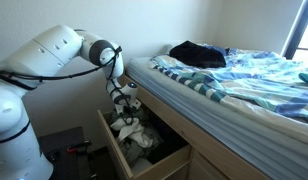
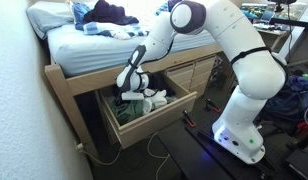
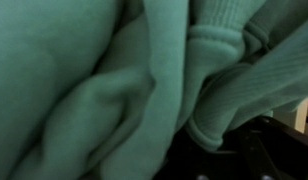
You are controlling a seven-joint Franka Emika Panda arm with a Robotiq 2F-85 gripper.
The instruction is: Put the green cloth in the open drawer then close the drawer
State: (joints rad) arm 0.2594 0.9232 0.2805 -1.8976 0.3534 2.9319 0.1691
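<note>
Hovering over open drawer (image 2: 154, 116), pincer (image 2: 132, 87) clamps narrow on green cloth (image 3: 94, 90), bunched just above white cloths (image 2: 155, 98) inside. Placing step. Next: release cloth inside, withdraw, push drawer front shut.

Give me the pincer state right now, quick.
The pincer: closed, holding the green cloth bunched up, just above the open drawer.
</note>
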